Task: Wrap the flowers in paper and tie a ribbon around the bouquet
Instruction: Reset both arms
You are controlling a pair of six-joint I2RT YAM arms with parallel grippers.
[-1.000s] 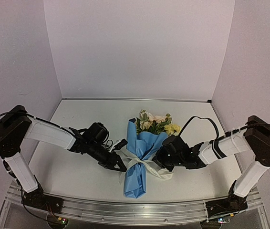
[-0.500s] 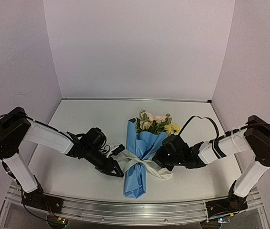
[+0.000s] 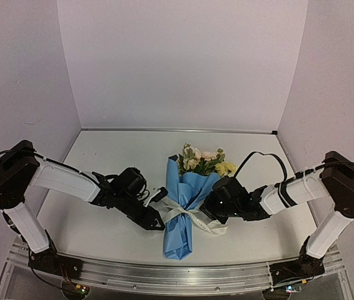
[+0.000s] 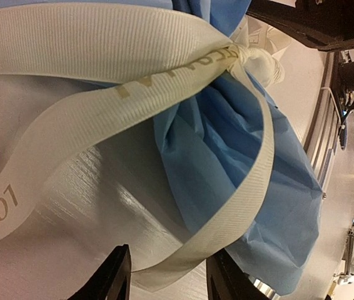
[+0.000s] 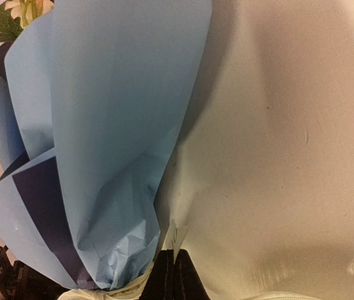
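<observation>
1. Left tool (image 4: 167, 275): fingers apart, with a loop of the off-white printed ribbon (image 4: 70, 128) between them.
2. Right tool (image 5: 169, 275): pinched on the ribbon's end at the lower middle, beside the creased blue paper (image 5: 114, 125) on the white bench (image 5: 277, 156).

My top camera looks down from high behind the rig's near edge, far enough to take in the whole table (image 3: 102, 156). My left wrist camera sits almost against the ribbon (image 4: 164, 81) knot, facing across the paper (image 4: 227, 162) toward the near rail (image 4: 326, 119). My right wrist camera, just as close, looks up the paper's flare. All three share that tied waist.
</observation>
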